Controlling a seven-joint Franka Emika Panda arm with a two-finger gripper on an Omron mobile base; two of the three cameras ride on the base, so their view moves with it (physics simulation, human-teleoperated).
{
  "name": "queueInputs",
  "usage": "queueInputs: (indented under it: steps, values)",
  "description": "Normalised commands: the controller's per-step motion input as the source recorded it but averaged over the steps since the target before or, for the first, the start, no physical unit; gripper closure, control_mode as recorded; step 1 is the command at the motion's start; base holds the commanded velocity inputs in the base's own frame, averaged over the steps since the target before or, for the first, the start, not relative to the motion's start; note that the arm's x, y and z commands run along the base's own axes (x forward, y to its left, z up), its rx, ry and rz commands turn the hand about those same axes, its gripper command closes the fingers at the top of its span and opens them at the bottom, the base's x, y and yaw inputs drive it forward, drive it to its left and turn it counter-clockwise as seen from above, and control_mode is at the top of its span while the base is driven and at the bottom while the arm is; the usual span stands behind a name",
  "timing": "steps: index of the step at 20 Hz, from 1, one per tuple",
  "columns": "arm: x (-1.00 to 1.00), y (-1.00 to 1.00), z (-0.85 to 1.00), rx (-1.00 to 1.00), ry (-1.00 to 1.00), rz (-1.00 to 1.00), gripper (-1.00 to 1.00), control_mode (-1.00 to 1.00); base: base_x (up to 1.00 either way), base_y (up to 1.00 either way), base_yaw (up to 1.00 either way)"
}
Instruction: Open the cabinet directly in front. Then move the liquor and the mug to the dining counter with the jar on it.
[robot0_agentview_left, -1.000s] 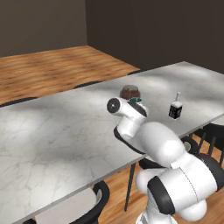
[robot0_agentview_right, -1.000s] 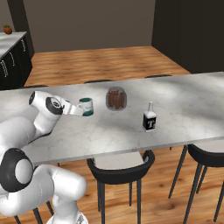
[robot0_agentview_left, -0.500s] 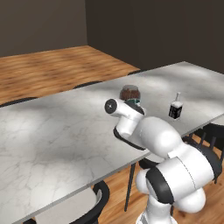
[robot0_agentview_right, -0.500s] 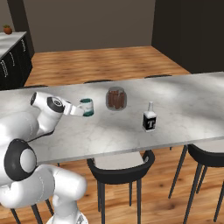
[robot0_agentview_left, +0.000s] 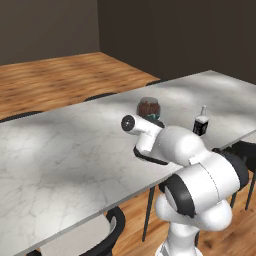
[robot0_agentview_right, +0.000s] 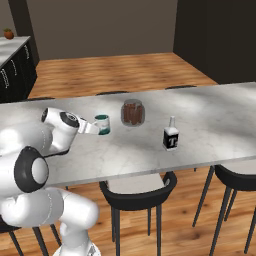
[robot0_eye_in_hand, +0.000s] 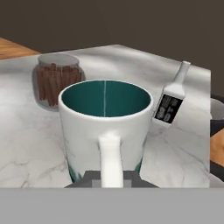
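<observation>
The mug (robot0_eye_in_hand: 105, 131) is at the bench (robot0_agentview_right: 210, 130), beside the jar (robot0_agentview_right: 133, 112), with the liquor (robot0_agentview_right: 171, 134) already standing further along. The jaws are closed narrow on the mug's handle (robot0_eye_in_hand: 110, 159). Whether the mug's base touches the marble is hard to tell. This looks like the final placing step; next the arm should settle the mug, release, and back away.
</observation>
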Motion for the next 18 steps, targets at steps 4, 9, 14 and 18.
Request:
queueInputs:
  steps: [4, 9, 14, 18]
  values:
    - [0.34, -0.02, -0.11, 0.00, 0.00, 0.00, 1.00, -1.00, 0.00, 0.00, 0.00]
    - [0.33, -0.07, -0.10, 0.00, 0.00, 0.00, 1.00, -1.00, 0.00, 0.00, 0.00]
    - [0.05, -0.03, -0.31, 0.00, 0.00, 0.00, 1.00, -1.00, 0.00, 0.00, 0.00]
    - [0.11, -0.01, -0.27, 0.00, -0.02, 0.00, 1.00, -1.00, 0.00, 0.00, 0.00]
